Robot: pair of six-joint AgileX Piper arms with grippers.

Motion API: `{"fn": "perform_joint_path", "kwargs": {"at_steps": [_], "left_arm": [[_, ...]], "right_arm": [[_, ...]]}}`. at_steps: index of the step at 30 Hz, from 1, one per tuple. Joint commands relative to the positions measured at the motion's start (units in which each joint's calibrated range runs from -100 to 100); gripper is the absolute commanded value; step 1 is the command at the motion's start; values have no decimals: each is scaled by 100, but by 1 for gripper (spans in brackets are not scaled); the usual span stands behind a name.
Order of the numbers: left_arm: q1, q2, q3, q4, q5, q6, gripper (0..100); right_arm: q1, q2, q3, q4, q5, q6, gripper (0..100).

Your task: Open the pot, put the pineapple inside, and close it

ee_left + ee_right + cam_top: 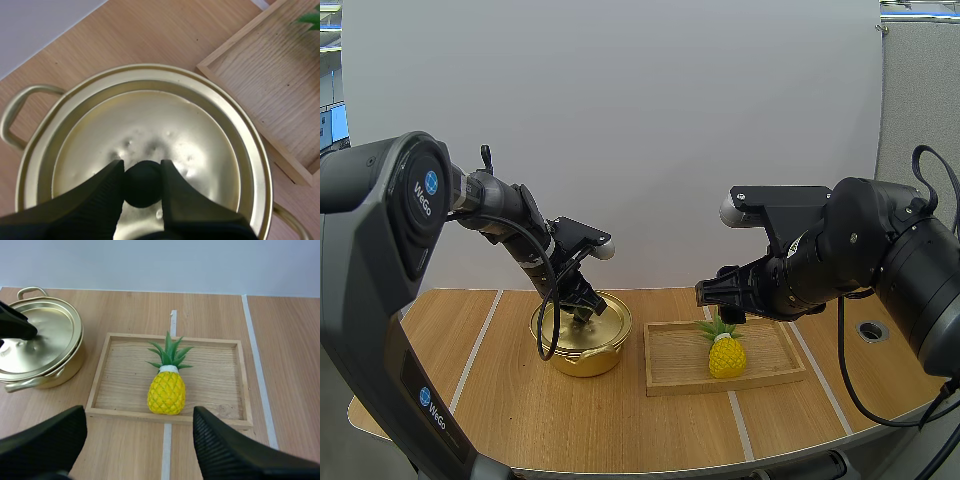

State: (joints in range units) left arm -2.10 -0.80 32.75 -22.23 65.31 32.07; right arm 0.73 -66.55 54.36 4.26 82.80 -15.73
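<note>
A gold pot (582,345) stands left of centre on the table with its lid (150,135) resting on it. My left gripper (582,306) is down on the lid, and its fingers (102,192) pinch the black knob (142,183) from both sides. A yellow pineapple (167,391) with green leaves lies in the wooden tray (165,413) to the right of the pot (55,367). My right gripper (137,440) hovers open above the near edge of the tray, fingers wide apart, nothing between them. In the high view it (720,298) hangs just over the pineapple (726,355).
The tray (665,385) lies about a hand's width from the pot. White tape lines (257,370) run across the wooden table. A round cable hole (872,330) sits at the far right. Bare table lies in front of pot and tray.
</note>
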Motion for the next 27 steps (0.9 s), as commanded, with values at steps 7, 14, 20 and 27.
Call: {"fn": "perform_joint_path", "kwargs": {"at_steps": [7, 14, 20, 27], "left_arm": [[-16, -1112, -1383, 59, 907, -348, 0], [24, -1895, -2965, 190, 952, -588, 0], [145, -2097, -4356, 190, 952, -795, 0], [320, -2097, -5624, 190, 464, -917, 0]], "right_arm": [[-27, -34, -63, 11, 32, 2, 100], [-27, -34, -63, 22, 32, 2, 100], [-27, -34, -63, 20, -98, 2, 100], [-27, -34, -63, 20, -173, 2, 100]]}}
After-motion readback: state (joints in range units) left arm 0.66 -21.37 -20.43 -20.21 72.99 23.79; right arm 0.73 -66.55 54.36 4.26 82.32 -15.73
